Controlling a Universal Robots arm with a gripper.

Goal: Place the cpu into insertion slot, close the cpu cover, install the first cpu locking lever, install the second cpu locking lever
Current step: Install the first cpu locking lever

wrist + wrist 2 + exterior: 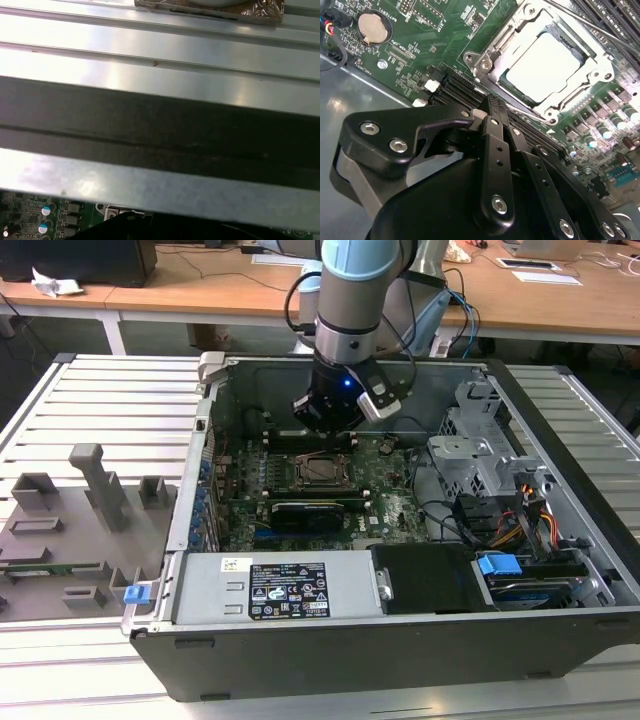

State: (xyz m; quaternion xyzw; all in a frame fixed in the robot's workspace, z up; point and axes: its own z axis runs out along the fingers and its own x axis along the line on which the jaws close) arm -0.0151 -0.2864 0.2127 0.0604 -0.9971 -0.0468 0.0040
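Outwardly, in the exterior view, an open black computer case (560, 440) lies on a ribbed silver counter (100, 410). The arm descends into the case, its claw (322, 423) low over the green motherboard (385, 502), just beyond the insertion slot (322, 469). A dull grey square sits in the socket's middle, framed in silver metal. Grey plastic fixtures (95, 485) stand on the counter at the exterior view's left. A labelled grey power supply (280, 588) lies along the near wall; blue clips and bundled cables (520, 525) lie at the exterior view's right.

Second wrist view: the claw (492, 107), matte black with bright screw heads, has its fingers (495, 150) pressed together edge to edge, closed on nothing. Its tip hovers just beside the socket's near edge. The cpu (545, 62), flat, square, pale silvery, is seated in the insertion slot (485, 62). The cpu cover (592, 55), a thin stamped metal frame with a square window, lies down around the chip. A thin wire lever (590, 25) runs along the far side; whether it is latched I cannot tell. A round coin battery (372, 27) sits on the board.

First wrist view: brushed ribbed aluminium (160, 50), a dark band (160, 135), a sliver of green board with capacitors (45, 212).
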